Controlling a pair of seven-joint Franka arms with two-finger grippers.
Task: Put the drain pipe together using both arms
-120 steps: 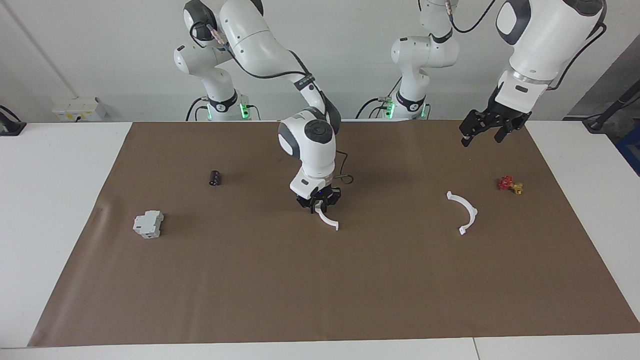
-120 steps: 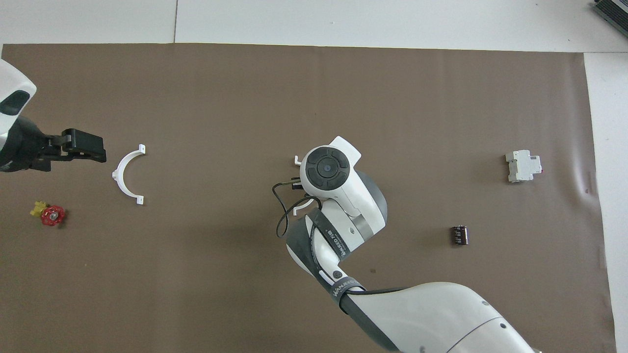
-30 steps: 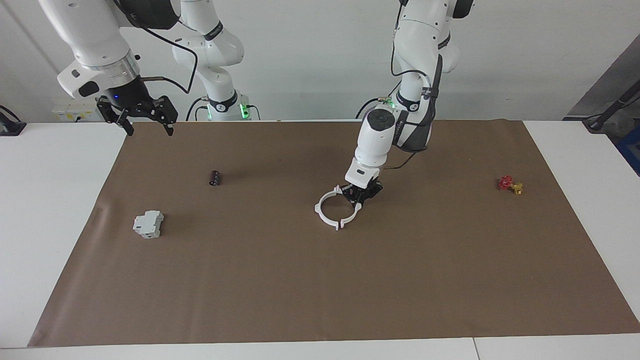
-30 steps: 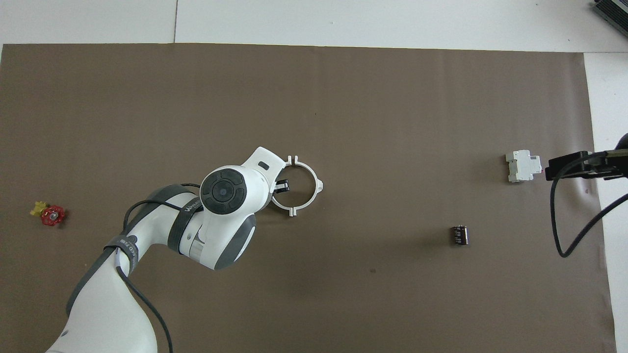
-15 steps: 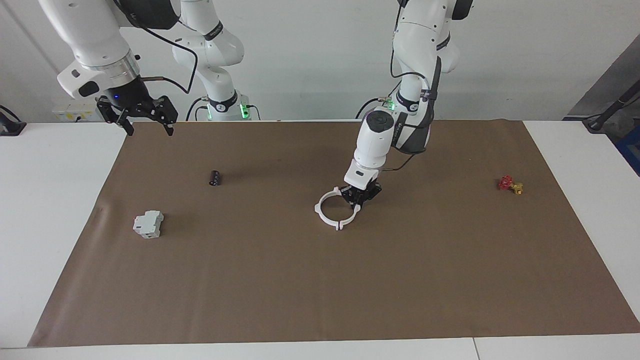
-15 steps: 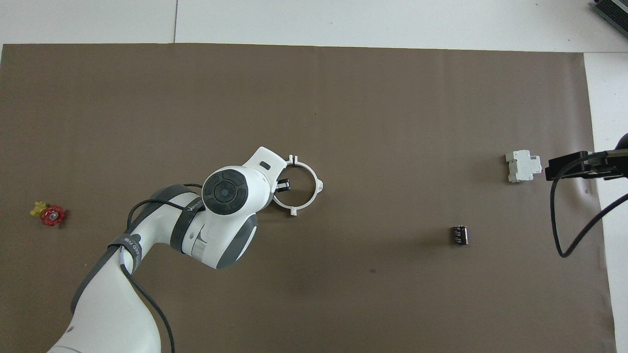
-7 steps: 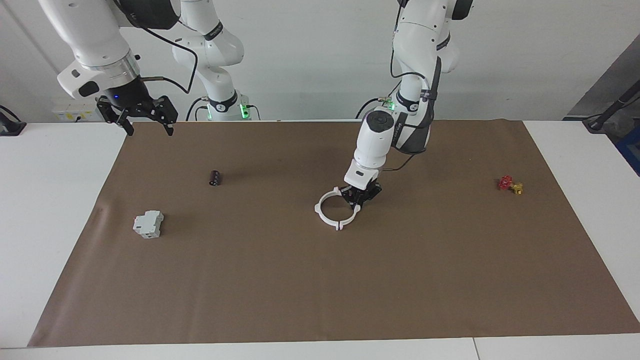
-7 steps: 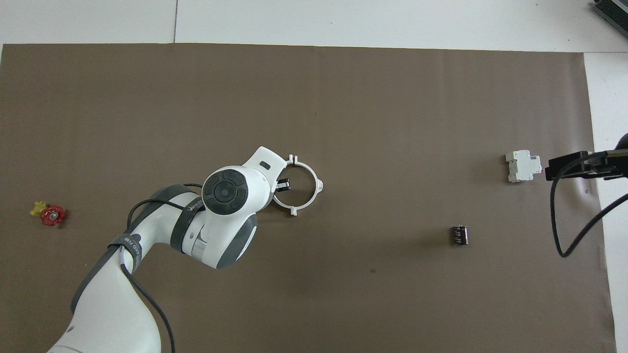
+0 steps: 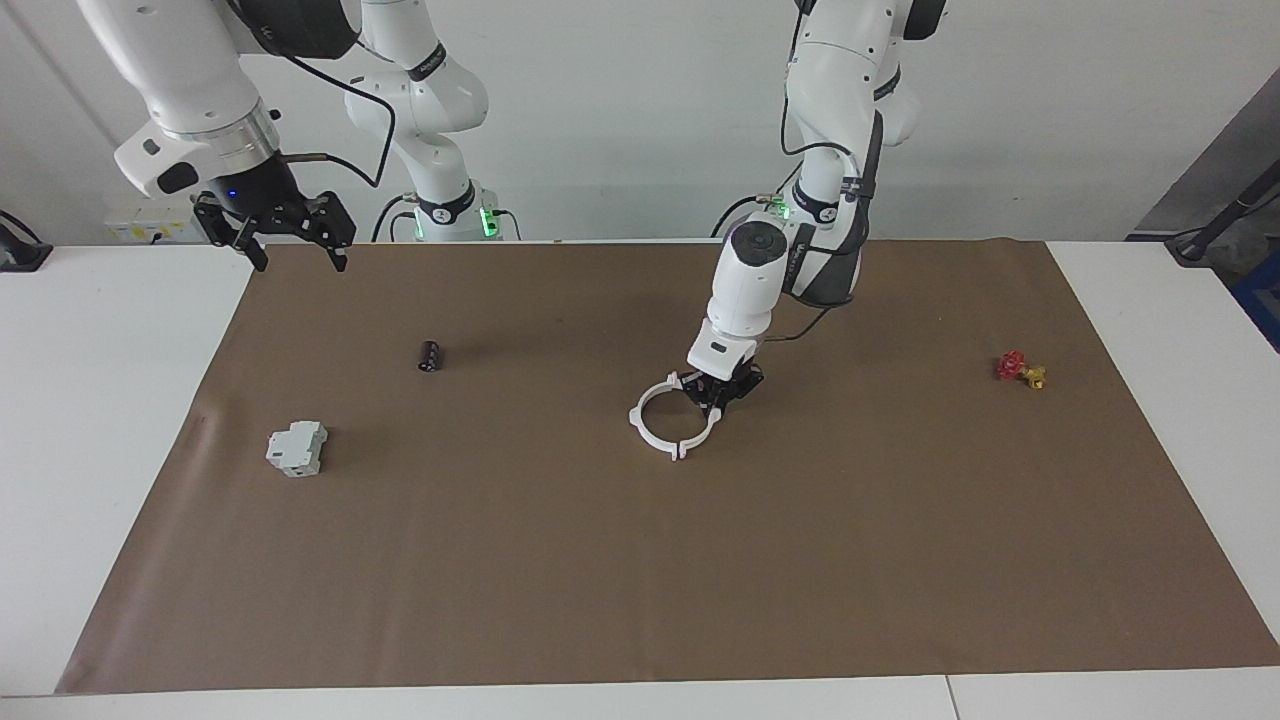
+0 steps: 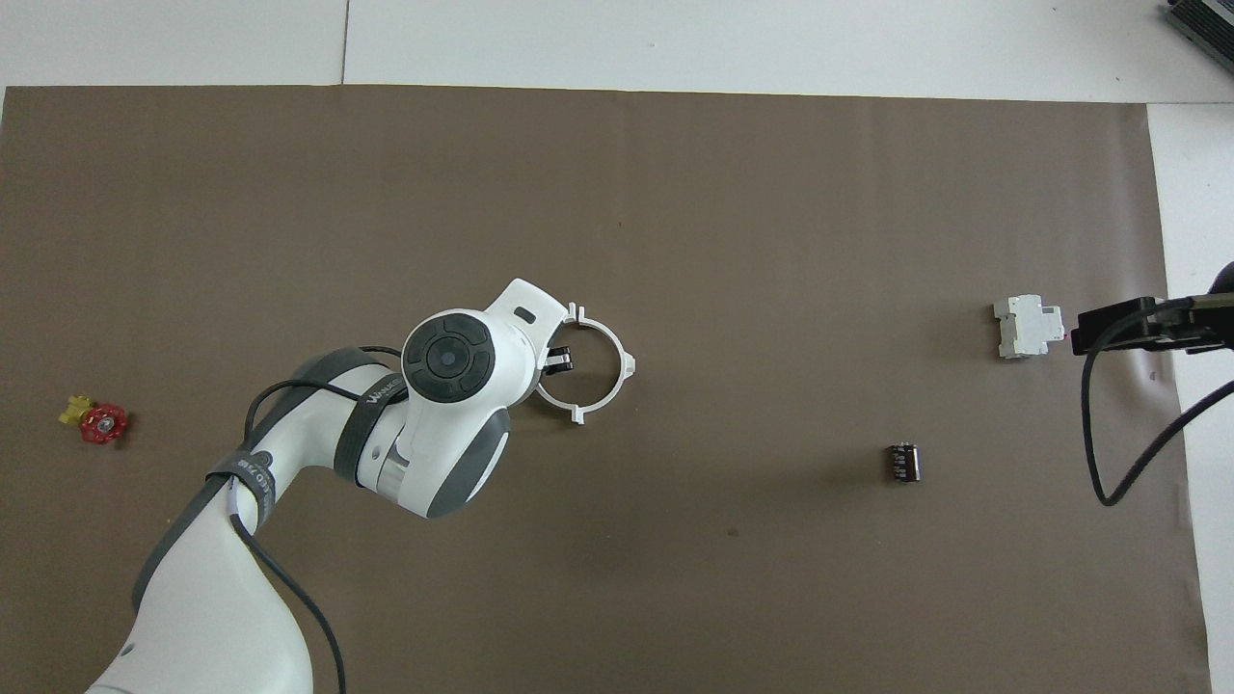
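Note:
The drain pipe's two white half-rings lie closed together as one ring on the brown mat at mid-table; the ring also shows in the overhead view. My left gripper is down at the ring's half toward the left arm's end of the table, straddling its arc, and its wrist hides part of that arc in the overhead view. My right gripper is open and empty, held up over the middle of the mat's edge at the right arm's end, where it waits.
A grey boxy block and a small dark cylinder lie toward the right arm's end of the mat. A red-and-yellow valve lies toward the left arm's end. The brown mat covers most of the white table.
Eight seconds ago the right gripper was at one half and the other lay apart. Now both form a ring. In the last second only the left wrist shifted slightly.

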